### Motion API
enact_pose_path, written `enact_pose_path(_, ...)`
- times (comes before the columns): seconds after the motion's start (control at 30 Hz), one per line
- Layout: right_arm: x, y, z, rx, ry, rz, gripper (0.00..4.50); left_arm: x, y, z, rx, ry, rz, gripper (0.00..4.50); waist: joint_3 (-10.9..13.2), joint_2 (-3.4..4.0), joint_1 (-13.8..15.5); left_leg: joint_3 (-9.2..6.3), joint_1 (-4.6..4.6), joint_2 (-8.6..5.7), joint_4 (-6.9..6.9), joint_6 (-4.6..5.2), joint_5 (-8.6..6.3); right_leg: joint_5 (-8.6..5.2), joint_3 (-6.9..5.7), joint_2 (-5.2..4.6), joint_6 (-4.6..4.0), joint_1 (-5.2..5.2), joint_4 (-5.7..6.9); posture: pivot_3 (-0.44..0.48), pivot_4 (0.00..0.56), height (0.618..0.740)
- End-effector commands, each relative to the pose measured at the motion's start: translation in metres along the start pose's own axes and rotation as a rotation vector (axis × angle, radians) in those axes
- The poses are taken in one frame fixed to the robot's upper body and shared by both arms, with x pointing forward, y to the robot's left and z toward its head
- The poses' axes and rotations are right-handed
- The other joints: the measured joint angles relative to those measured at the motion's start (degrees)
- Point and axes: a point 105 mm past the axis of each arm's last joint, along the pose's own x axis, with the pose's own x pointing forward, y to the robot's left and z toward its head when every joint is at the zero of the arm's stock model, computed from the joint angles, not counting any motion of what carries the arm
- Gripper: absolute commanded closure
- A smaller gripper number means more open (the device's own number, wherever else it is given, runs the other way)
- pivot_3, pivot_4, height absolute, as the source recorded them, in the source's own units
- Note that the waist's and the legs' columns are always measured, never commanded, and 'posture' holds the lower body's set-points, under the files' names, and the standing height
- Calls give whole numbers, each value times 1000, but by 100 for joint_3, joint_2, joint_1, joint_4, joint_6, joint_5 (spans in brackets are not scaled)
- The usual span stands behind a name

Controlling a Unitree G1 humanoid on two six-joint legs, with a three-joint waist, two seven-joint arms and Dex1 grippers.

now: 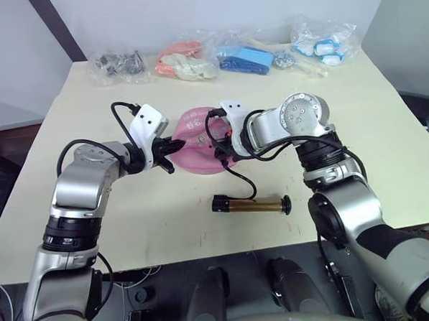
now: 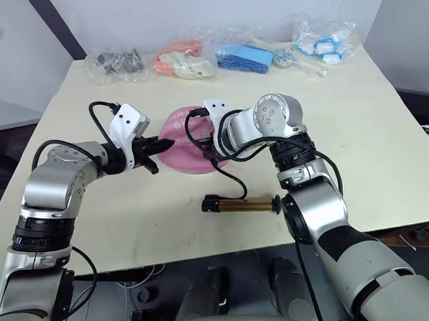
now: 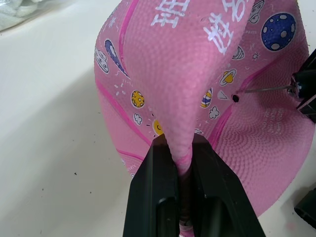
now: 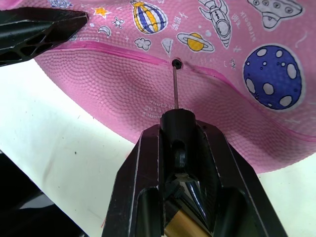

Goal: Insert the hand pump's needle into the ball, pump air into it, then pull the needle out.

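Observation:
The pink ball [image 1: 199, 150] hangs flattened above the table's middle. My left gripper [image 3: 182, 158] is shut on a pinched fold of the ball's edge. My right gripper [image 4: 178, 129] is shut on the black hose end, and the needle [image 4: 175, 86] points straight at the black valve hole [image 4: 176, 63], its tip at the hole's mouth. In the left wrist view the needle [image 3: 266, 89] reaches the valve hole [image 3: 235, 98] from the side. The hand pump [image 1: 251, 204], a gold tube with black ends, lies on the table nearer me, its hose [image 1: 238, 175] curling up to the right gripper.
Several clear bags sit along the table's far edge: dark parts [image 1: 117, 65], orange-pink items [image 1: 184, 60], blue items [image 1: 246, 58] and white-blue items [image 1: 325, 45]. The table [image 1: 95, 224] drops off close to the pump's near side.

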Motion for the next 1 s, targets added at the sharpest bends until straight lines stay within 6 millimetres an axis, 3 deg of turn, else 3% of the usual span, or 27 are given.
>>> enact_pose_path(0.03,-3,11,3,-34,5,40,4157,-5,-1,3,34,-7,8,4456,0,0,1,0,0,0,0,0,0,0,0,0,0,0,0,0,150,740)
enact_pose_path(1.0,7,-8,3,22,30,-15,4157,-4,-4,0,50,-4,-1,4456,-2,0,0,0,5,0,0,-2,1,3,0,0,-4,1,3,0,150,740)
